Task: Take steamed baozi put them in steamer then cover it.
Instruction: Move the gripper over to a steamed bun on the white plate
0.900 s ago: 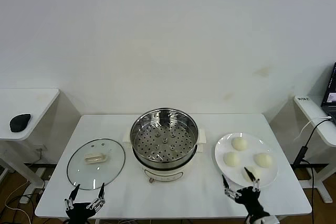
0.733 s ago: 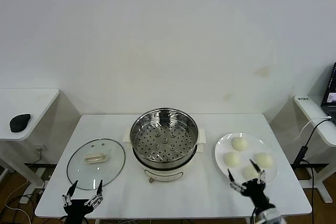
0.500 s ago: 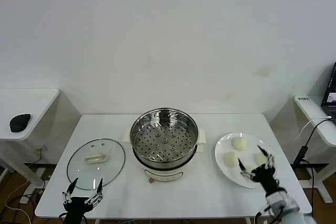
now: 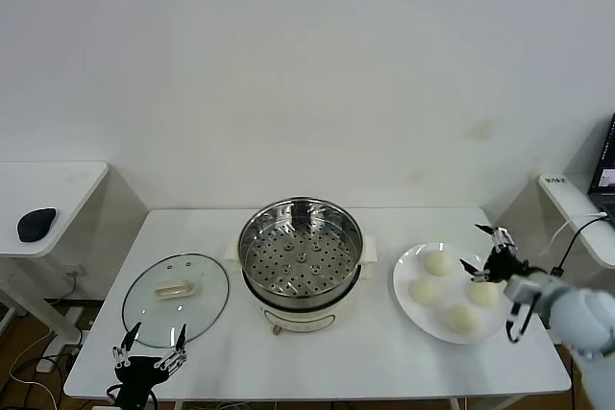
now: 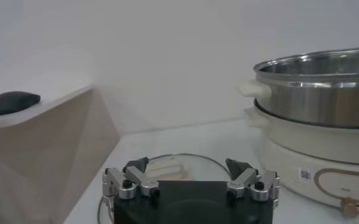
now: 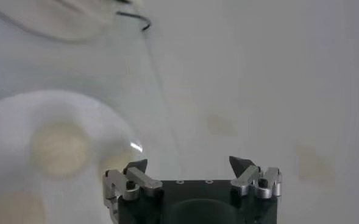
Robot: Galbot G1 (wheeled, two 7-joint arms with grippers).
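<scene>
The steamer (image 4: 301, 266) stands uncovered at the middle of the table (image 4: 384, 352), and to its right the plate (image 4: 408, 300) holds all four steamed baozi (image 4: 438, 263), none of them in the pot. The right gripper (image 4: 488, 254) hangs over the plate's far right edge, on the side away from the steamer, jaws spread wide and holding nothing, with the nearest bun just below and beside them rather than between them. To the steamer's left lies the glass lid (image 4: 176, 298), and the left gripper (image 4: 151, 349) sits at the table's near edge just in front of it, jaws wide and empty.
</scene>
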